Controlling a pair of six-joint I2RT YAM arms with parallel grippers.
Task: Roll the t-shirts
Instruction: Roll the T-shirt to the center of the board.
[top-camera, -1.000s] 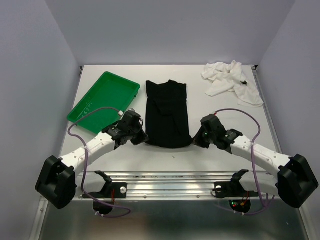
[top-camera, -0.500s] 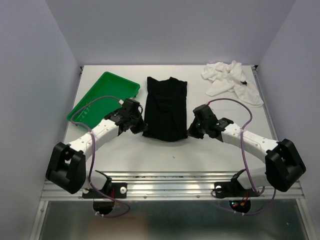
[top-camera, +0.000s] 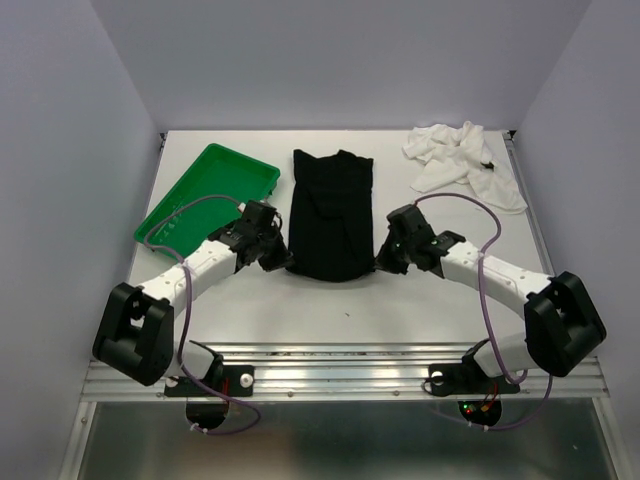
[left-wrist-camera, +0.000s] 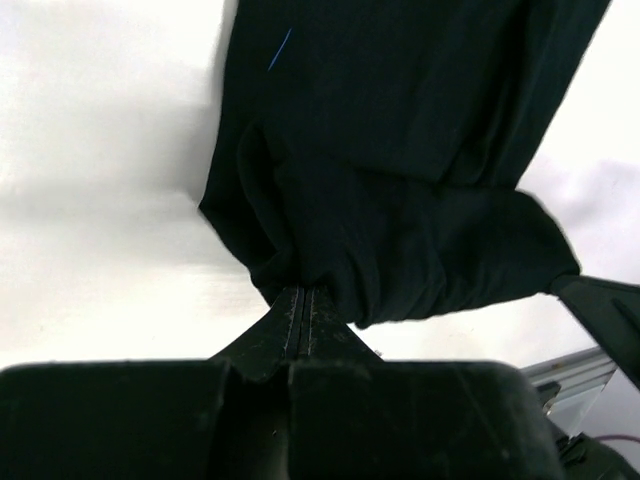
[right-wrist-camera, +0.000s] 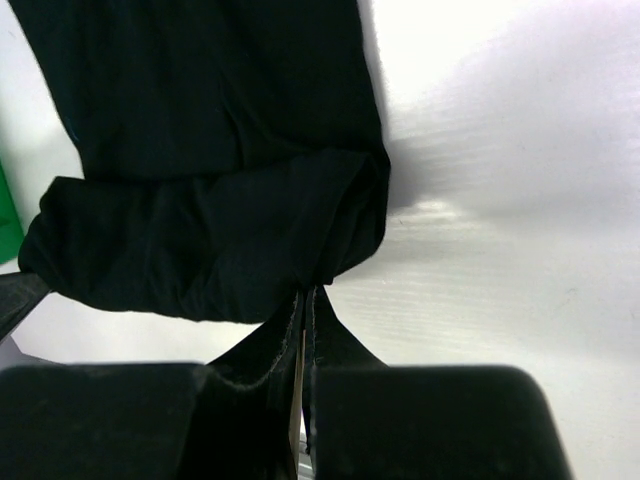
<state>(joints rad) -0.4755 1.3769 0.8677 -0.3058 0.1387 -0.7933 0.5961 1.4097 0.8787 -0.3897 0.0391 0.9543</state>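
Note:
The black t-shirt (top-camera: 331, 213) lies as a long strip in the middle of the table, its near end turned over into a thick roll (left-wrist-camera: 420, 260). My left gripper (top-camera: 282, 262) is shut on the roll's left corner, with cloth bunched at the fingertips (left-wrist-camera: 303, 292). At the roll's right corner my right gripper (top-camera: 381, 262) is shut on the cloth as well (right-wrist-camera: 309, 291). The roll (right-wrist-camera: 200, 260) stretches between the two grippers. The white t-shirt (top-camera: 463, 163) sits crumpled at the back right corner, apart from both arms.
A green tray (top-camera: 208, 203) lies at an angle at the back left, just beyond my left arm, and its edge (right-wrist-camera: 8, 215) shows in the right wrist view. White walls enclose the table on three sides. A metal rail (top-camera: 340, 365) runs along the near edge.
Both grippers have moved away from the bases, sliding the whole black t-shirt along. The flat strip is about as long and the roll about as thick as before.

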